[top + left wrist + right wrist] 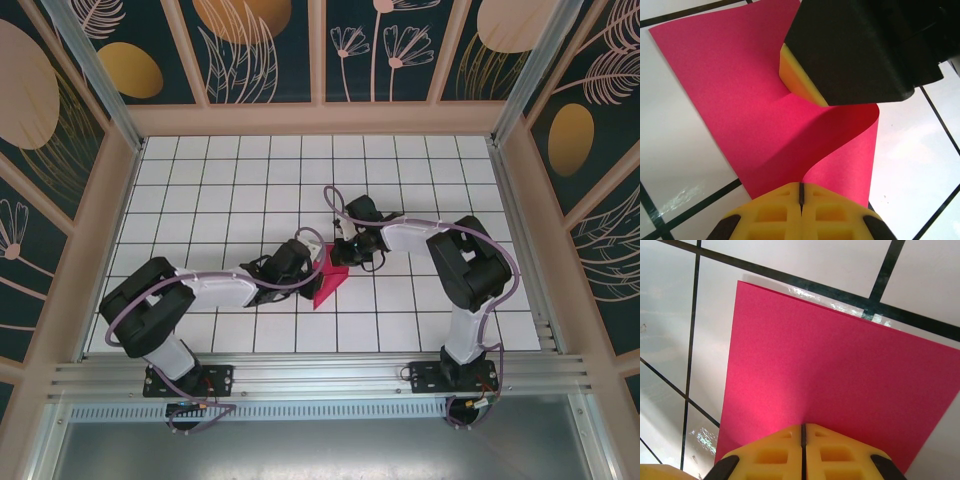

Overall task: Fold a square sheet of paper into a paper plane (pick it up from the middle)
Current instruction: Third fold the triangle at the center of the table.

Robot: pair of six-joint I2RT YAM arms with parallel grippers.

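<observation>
Yellow fingers [770, 215] of the left end effector [801, 192] sit at the bottom of the left wrist view. They are pressed together tip to tip, with an edge of the sheet [740, 90] caught between them.

Around everything stand walls [60, 110] of dark panels printed with tan leaves, flowers and discs, framed in pale bars. They enclose the desk [200, 180], which is white and ruled into square tiles by thin black lines. A metal rail [320, 372] runs along its near edge and carries both arm bases.

The left arm [200, 285] and right arm [465, 265] are black and white with purple cables looped along them. They bend inward and meet near the desk's middle. From above, their wrists cover much of the sheet, so that a pointed magenta piece shows between them, aimed at the rail.

The right end effector [803, 432] is also closed, its yellow tips together and gripping the sheet. In the left wrist view its black body hangs over the sheet's far part, and one yellow pad meets the paper at a short kink.

The sheet is plain magenta-red and matte. By the right end effector it lies flat on the tiles, with straight edges and a sharp corner. Toward the left end effector it lifts off the desk in a smooth S-curve, one face in shadow.
</observation>
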